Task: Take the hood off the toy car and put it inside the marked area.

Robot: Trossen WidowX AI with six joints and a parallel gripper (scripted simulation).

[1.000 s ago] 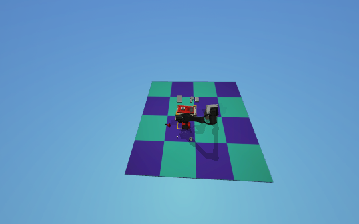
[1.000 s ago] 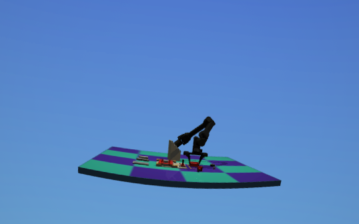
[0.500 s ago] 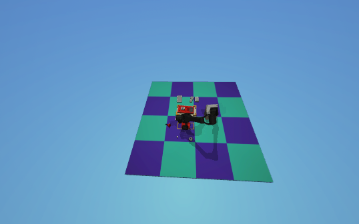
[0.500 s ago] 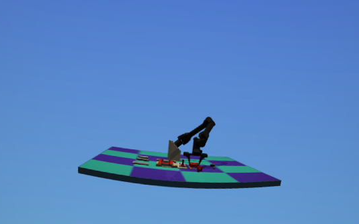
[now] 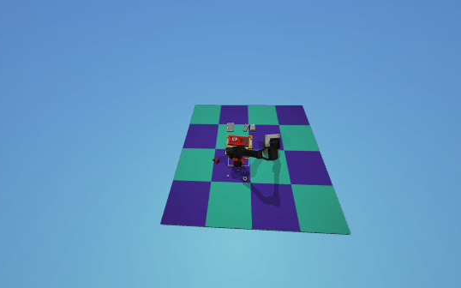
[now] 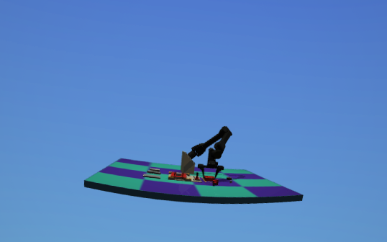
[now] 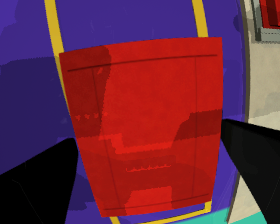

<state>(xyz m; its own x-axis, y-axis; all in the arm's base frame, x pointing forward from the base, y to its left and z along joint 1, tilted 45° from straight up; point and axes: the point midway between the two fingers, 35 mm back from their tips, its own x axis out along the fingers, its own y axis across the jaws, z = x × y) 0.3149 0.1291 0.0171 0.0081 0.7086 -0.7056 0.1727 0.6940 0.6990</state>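
The red hood (image 5: 242, 160) (image 6: 209, 178) (image 7: 146, 100) lies or hangs very low over the marked area, a yellow outline (image 5: 228, 162) (image 7: 51, 25) on the table. In the wrist view it covers parts of both side lines; whether its whole underside touches the table cannot be told. My gripper (image 6: 210, 176) (image 7: 149, 137) is open, with one finger close beside each long side of the hood and a thin gap visible at the fingertips. The toy car (image 5: 239, 140) (image 6: 178, 176), red on a beige base, stands behind the marked area in the top view.
A small red and black part (image 5: 216, 160) (image 6: 215, 182) lies left of the marked area in the top view. A small round part (image 5: 244, 178) lies in front of it. Grey blocks (image 5: 230, 127) (image 5: 253, 128) lie behind the car. The beige base (image 7: 268, 75) is close to my right finger.
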